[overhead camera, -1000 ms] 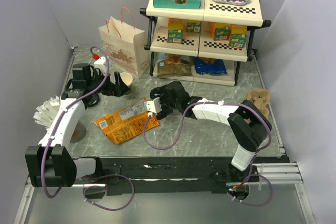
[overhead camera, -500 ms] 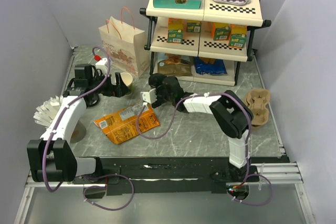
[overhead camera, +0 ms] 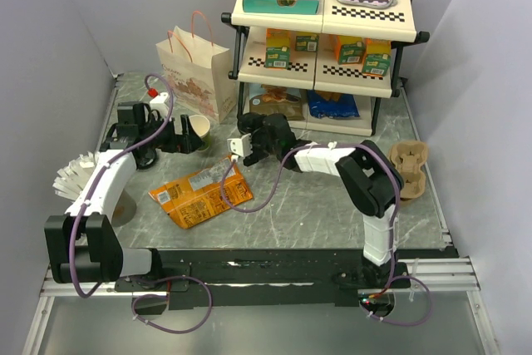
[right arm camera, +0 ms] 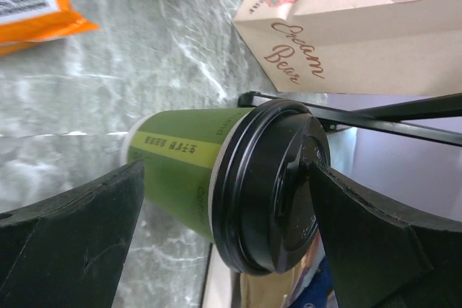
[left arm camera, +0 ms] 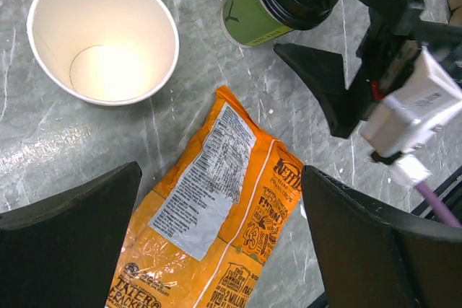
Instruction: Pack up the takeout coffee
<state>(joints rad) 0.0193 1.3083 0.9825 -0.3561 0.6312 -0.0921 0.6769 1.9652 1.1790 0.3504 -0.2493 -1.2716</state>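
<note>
Your right tool (right arm camera: 227, 167) stood wide open around the small dark green paper cup with a black plastic lid (right arm camera: 177, 167), upright on the grey surface (right arm camera: 144, 48) near the cream paper bag (right arm camera: 346, 12). It looked light and squashy, so gripping its green side gently seemed best.

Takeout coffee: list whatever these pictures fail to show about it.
- Top view: the takeout coffee is mostly hidden under the right pincer.
- Left wrist view: its lid is partly covered by that pincer and cut by the top edge.
- Right wrist view: a near, blurred finger overlaps its base; touching or not is unclear.
</note>
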